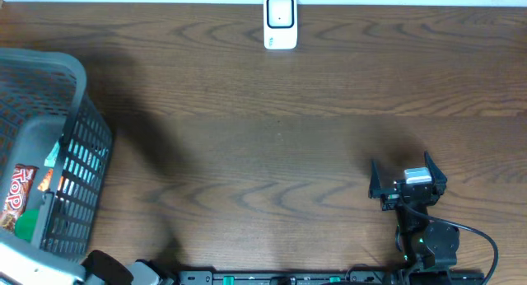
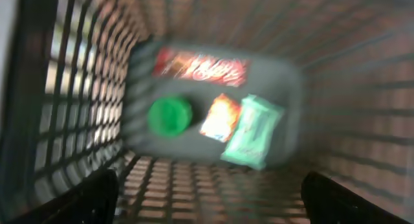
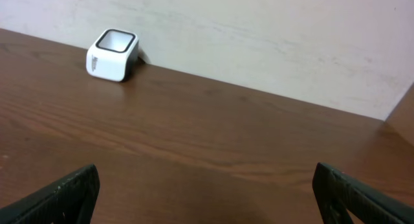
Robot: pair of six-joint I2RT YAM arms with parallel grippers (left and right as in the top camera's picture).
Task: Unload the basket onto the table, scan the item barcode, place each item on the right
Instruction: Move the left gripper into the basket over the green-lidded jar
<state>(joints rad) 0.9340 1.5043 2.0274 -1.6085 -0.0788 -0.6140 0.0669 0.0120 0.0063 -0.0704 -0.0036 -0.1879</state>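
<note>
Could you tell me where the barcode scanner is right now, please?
The white scanner stands at the far edge of the table, top centre in the overhead view, far ahead of the right gripper.

right arm (image 1: 430,240): black, green light | right gripper (image 1: 400,160): black fingers (image 1: 375,179), grey block (image 1: 417,176) | cable (image 1: 494,250): black loop

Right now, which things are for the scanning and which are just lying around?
For the job: white box-shaped scanner; grey mesh basket; its red packet, orange packet, mint-green packet and green round thing (any might get scanned); open left gripper above them.
Just there: brown wooden table; open right gripper, empty.
</note>
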